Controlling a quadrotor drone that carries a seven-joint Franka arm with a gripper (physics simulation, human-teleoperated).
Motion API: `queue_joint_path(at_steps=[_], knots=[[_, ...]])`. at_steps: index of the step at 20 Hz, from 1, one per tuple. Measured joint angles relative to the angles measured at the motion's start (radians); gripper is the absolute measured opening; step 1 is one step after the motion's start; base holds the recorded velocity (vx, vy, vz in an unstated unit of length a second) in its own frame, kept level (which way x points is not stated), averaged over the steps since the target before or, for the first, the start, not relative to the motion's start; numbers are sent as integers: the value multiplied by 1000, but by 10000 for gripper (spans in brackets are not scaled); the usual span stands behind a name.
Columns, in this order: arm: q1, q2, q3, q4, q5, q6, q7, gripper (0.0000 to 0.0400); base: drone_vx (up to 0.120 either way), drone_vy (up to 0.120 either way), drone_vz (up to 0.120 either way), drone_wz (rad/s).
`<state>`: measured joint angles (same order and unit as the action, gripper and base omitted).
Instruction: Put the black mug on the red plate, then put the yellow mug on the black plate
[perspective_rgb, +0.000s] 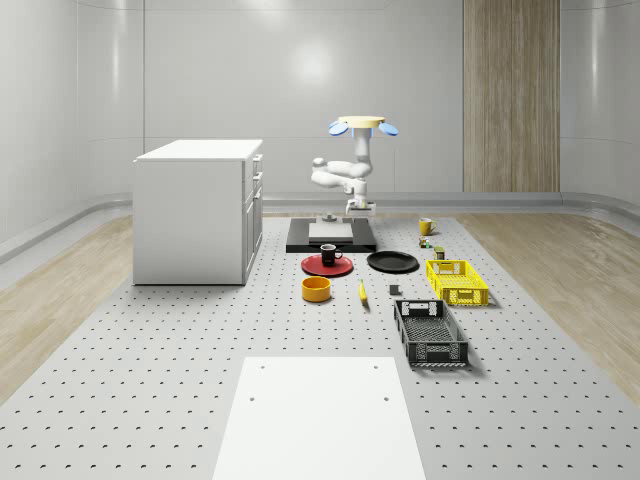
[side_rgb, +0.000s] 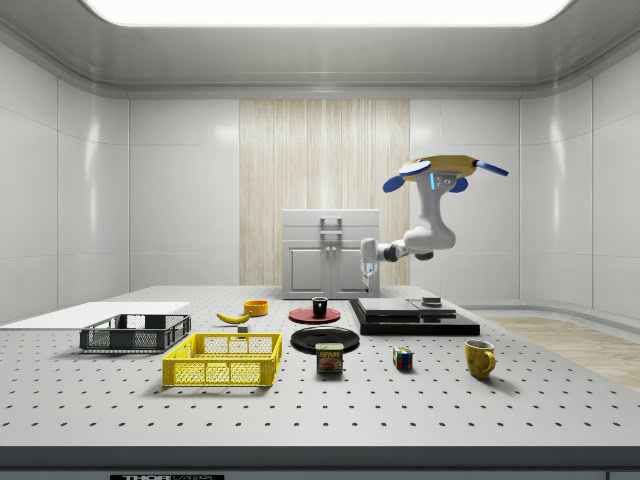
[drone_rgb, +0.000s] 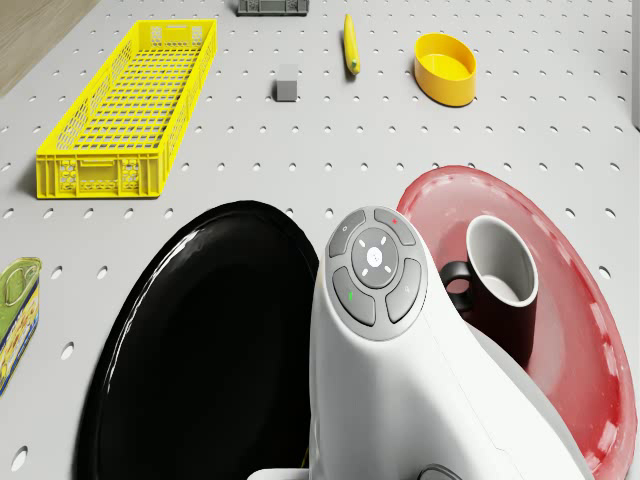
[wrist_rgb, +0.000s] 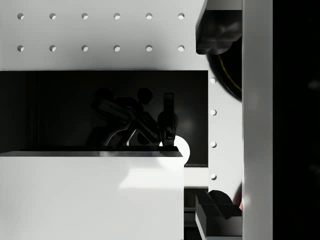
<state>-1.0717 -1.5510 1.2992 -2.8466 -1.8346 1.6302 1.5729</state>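
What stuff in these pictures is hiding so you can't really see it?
- Black plate: in the drone view the arm covers one side.
- Red plate: the drone view's edge cuts it off.
- Spam can: cut off by the drone view's edge.
- Yellow mug: out of sight in the drone view.

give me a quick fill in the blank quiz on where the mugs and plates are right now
1. The black mug stands on the ____ plate.
2. The yellow mug stands on the ____, apart from both plates.
3. The black plate carries ____ on it.
4. The drone hovers above the dark ____ beyond the plates, with the gripper hanging over it.

Missing words: red; table; nothing; platform
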Motion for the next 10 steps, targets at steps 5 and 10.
queue_joint_path(at_steps=[5, 10], knots=[[0, -2, 0, 0, 1, 1, 0, 400, -120, 120, 0, 0], [-1, -3, 0, 0, 1, 3, 1, 400, -120, 120, 0, 0]])
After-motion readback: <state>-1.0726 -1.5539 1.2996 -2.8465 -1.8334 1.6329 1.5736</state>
